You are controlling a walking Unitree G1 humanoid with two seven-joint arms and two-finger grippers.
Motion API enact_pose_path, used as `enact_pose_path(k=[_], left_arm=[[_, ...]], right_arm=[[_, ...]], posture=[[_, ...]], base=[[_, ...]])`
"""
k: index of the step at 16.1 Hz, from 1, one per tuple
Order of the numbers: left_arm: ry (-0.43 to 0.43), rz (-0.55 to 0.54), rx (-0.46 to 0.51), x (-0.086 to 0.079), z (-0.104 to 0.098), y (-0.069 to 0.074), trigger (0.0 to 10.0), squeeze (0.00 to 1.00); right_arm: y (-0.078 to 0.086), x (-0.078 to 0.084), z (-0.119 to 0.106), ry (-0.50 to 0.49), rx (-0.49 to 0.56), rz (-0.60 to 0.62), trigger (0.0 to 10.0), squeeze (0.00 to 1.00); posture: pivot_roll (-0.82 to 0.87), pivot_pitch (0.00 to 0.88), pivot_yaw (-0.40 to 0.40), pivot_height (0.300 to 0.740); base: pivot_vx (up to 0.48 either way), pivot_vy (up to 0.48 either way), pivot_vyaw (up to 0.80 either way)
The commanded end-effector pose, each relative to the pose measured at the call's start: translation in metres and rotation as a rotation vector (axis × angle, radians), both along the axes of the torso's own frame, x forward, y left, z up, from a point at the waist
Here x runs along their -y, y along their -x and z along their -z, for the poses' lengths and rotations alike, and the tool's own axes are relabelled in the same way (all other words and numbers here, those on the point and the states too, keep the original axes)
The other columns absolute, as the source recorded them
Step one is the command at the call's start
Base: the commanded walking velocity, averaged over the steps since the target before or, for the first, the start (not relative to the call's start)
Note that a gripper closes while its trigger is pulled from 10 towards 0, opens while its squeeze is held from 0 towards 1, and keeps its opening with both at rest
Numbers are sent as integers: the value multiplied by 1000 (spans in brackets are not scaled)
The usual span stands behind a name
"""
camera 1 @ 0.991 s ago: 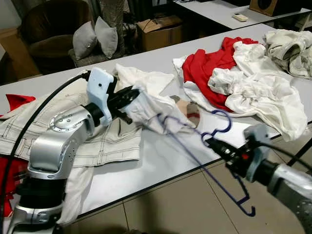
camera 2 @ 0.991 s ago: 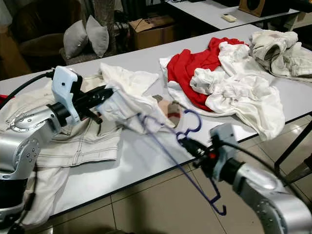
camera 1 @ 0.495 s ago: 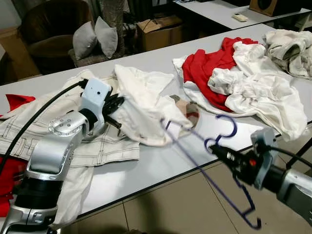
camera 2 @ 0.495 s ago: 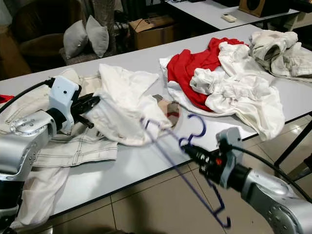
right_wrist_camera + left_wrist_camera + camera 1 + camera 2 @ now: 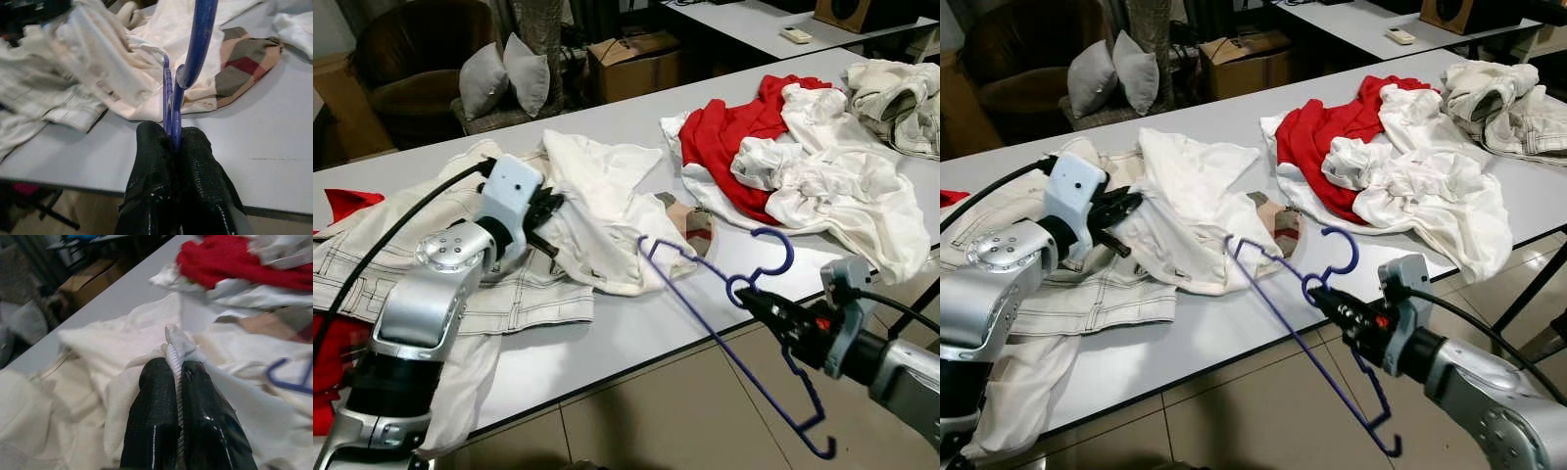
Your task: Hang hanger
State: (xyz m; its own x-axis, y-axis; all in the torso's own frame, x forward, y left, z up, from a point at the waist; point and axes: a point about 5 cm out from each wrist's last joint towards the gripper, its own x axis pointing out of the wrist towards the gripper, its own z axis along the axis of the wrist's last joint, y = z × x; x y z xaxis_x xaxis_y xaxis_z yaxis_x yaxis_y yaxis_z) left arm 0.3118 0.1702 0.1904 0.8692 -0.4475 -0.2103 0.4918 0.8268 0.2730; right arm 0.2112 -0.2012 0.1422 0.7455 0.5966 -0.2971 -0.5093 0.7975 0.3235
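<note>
Left eye view is showing the blue hanger (image 5: pixel 729 338) being held in the air just off the near edge of the grey table (image 5: pixel 636 333), pinched at its neck between the pressed-together fingers of the right gripper (image 5: pixel 751 304), its far tip reaching over the table edge. The left gripper (image 5: pixel 551 208) is sitting over the table, its fingers (image 5: pixel 156 416) clamping a fold of the white garment (image 5: pixel 607 211), which is lying across cream trousers (image 5: pixel 372 264). A red and white clothes pile (image 5: pixel 783 147) is lying further along the table, with a plaid cloth (image 5: pixel 244 68) just beside the garment.

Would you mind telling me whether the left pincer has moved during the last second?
Yes. The left pincer, shut on the white garment, has drawn back toward the robot's left, away from the red cloth.
</note>
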Motion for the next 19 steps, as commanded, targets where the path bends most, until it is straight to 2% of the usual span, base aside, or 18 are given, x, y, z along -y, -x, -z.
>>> enact_pose_path(k=[1,4,7,8,13,15,17,19], left_arm=[[-6,55,8,2,-6,5,0,0],[-53,256,-58,12,1,25,0,0],[-52,260,-75,12,3,29,0,0],[-49,266,-82,11,3,31,0,0],[24,162,-13,5,-8,24,0,0],[91,86,65,1,-23,17,0,0],[116,-19,172,-10,-38,10,0,0],[107,2,161,-8,-36,12,0,0]], right_arm=[[-5,5,-1,-14,3,54,10000,0],[-14,0,4,-119,4,68,10000,0],[-22,-4,16,-153,-50,66,10000,0],[-27,-4,14,-191,-43,91,10000,0],[-44,3,11,-251,-18,179,10000,0],[-57,11,12,-279,-29,270,10000,0],[-66,11,-1,-372,8,275,10000,0],[-72,10,-8,-408,46,263,10000,0]], posture=[[-187,0,123,740],[-185,0,128,740],[-178,0,126,740],[-176,0,125,740],[-182,0,116,740],[-176,0,106,740],[-173,0,100,740],[-170,0,95,740]], base=[[0,0,0],[0,0,0],[0,0,0],[0,0,0],[0,0,0],[0,0,0],[0,0,0],[0,0,0]])
